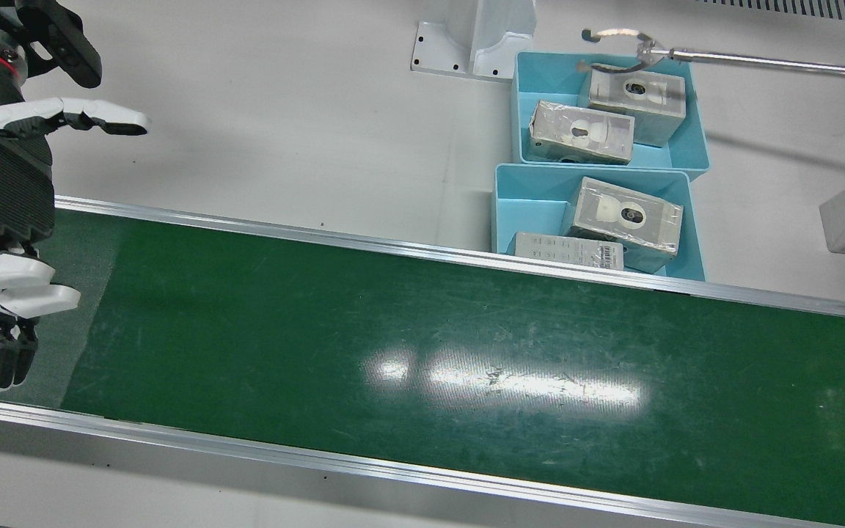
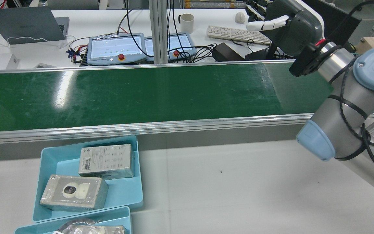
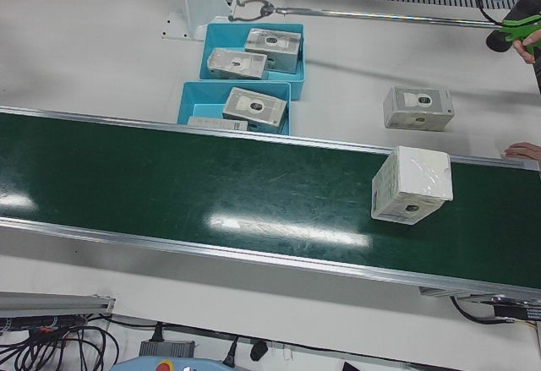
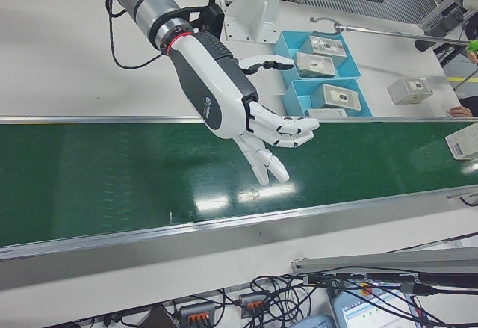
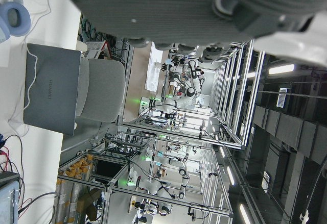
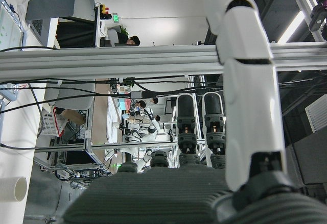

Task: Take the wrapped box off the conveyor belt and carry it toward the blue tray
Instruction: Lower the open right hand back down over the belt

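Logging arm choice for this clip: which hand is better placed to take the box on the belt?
Right. The right hand hangs open over the belt; no fixed view shows the left. The box sits far down the belt, so even the right must travel.

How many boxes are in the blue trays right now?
4. Far tray: two boxes, one at its back and one in front. Near tray: one box, plus one box against the belt-side wall. None seem hidden.
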You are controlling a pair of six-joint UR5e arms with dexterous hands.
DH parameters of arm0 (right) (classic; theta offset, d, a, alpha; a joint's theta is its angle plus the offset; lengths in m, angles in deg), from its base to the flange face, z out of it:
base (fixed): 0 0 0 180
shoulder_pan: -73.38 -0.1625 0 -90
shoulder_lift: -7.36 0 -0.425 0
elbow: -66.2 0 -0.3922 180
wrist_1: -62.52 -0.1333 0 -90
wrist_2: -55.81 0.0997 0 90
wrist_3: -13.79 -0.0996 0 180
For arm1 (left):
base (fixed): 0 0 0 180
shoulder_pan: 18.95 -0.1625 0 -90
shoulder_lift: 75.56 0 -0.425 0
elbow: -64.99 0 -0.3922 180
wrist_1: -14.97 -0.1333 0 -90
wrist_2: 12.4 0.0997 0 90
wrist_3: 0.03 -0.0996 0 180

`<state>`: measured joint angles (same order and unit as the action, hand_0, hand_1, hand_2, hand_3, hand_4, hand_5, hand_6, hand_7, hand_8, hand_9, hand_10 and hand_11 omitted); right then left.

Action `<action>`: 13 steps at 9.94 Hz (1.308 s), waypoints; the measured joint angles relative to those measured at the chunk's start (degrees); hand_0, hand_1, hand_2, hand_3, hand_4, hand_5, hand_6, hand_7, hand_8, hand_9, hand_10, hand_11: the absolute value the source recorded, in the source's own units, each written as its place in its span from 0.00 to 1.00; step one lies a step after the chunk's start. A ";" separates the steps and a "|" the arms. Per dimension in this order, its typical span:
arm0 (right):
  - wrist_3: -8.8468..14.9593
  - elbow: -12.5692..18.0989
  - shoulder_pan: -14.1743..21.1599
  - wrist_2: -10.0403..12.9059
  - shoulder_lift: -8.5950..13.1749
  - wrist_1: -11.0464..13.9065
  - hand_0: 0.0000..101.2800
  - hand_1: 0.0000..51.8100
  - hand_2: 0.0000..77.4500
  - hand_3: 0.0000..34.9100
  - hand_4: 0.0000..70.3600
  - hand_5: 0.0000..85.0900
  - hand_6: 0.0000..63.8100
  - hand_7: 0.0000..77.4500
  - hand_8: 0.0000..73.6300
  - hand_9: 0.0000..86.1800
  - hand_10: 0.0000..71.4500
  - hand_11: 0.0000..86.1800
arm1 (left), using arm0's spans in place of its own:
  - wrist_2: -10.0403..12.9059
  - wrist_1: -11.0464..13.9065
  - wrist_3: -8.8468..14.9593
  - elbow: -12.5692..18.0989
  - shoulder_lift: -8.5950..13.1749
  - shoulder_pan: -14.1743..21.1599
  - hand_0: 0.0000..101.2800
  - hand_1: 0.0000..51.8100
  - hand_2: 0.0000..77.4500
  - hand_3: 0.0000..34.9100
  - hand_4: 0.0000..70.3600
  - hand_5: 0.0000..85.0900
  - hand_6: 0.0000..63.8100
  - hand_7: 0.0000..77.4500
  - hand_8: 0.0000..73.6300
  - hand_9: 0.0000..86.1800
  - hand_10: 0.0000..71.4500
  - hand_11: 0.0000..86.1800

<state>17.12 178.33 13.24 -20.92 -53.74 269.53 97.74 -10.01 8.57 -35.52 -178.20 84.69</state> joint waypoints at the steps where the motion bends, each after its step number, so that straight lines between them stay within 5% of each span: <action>1: 0.00 0.10 0.64 0.09 0.14 0.14 0.51 0.36 0.23 0.20 0.31 0.28 0.16 0.37 0.01 0.08 0.00 0.02 | 0.00 0.00 0.00 0.00 0.00 0.00 0.00 0.00 0.01 0.00 0.00 0.01 0.00 0.01 0.01 0.00 0.01 0.00; 3: 0.82 0.00 3.95 1.76 0.42 0.76 0.51 0.40 0.26 0.20 0.31 0.29 0.16 0.37 0.01 0.08 0.00 0.02 | 0.00 0.00 0.00 0.00 0.00 0.00 0.00 0.00 0.01 0.00 0.00 0.01 0.00 0.01 0.01 0.00 0.00 0.00; 4: 2.06 -0.12 6.57 4.48 0.61 1.16 0.51 0.40 0.30 0.31 0.32 0.32 0.17 0.40 0.01 0.08 0.00 0.02 | 0.00 0.00 0.00 0.00 0.00 0.00 0.00 0.00 0.01 0.00 0.00 0.01 0.00 0.01 0.01 0.00 0.00 0.00; 7: 5.07 -2.51 15.29 12.51 2.12 2.25 0.51 0.40 0.30 0.30 0.34 0.34 0.17 0.42 0.01 0.08 0.00 0.01 | 0.00 0.00 0.00 0.00 0.00 0.00 0.00 0.00 0.01 0.00 0.00 0.01 0.00 0.01 0.01 0.00 0.00 0.01; 9: 5.48 -4.56 18.02 14.23 3.18 2.44 0.53 0.42 0.30 0.24 0.34 0.33 0.17 0.39 0.02 0.08 0.00 0.01 | 0.00 0.00 0.00 0.00 0.00 0.00 0.00 0.00 0.01 0.00 0.00 0.01 0.00 0.01 0.01 0.00 0.01 0.00; 13: 4.79 -6.54 16.20 14.21 3.39 1.64 0.53 0.42 0.29 0.23 0.32 0.33 0.17 0.37 0.02 0.08 0.00 0.01 | 0.00 0.00 0.00 0.00 0.00 0.00 0.00 0.00 0.01 0.00 0.00 0.01 0.00 0.01 0.01 0.00 0.01 0.00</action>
<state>21.91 171.78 29.45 -6.71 -50.35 271.17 97.74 -10.01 8.57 -35.52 -178.20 84.69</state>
